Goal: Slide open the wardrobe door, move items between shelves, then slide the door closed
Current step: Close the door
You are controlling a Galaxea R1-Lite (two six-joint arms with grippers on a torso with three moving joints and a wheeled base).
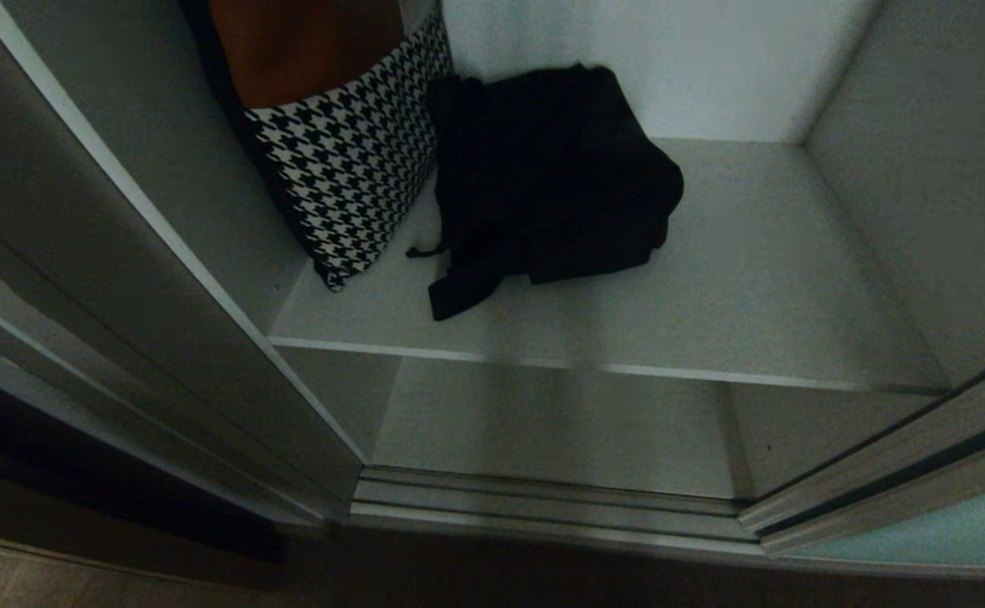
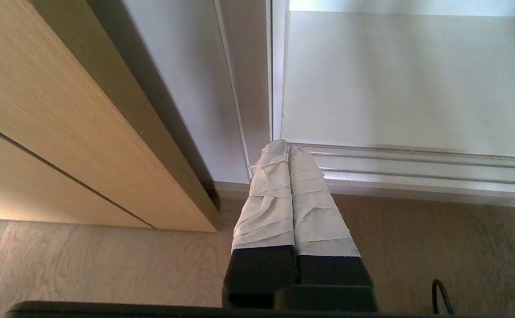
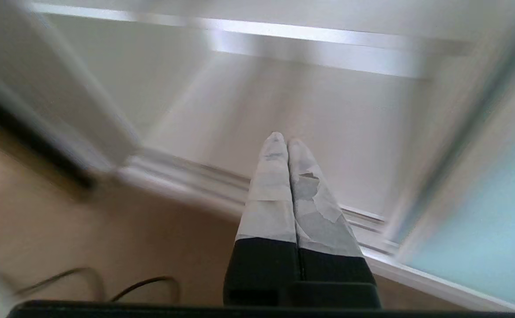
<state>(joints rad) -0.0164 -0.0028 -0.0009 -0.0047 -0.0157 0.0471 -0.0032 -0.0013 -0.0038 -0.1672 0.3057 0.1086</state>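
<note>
Wardrobe open: sliding wardrobe door (image 1: 948, 532) pushed right, near corner. Black fabric bundle (image 1: 547, 177) on upper shelf (image 1: 762, 287), beside houndstooth bag (image 1: 349, 160). Left tool (image 2: 289, 148) and right tool (image 3: 282, 139) clenched, empty, low outside the track. Judged: transfer step pending; needs opening, reaching far to bundle.
</note>
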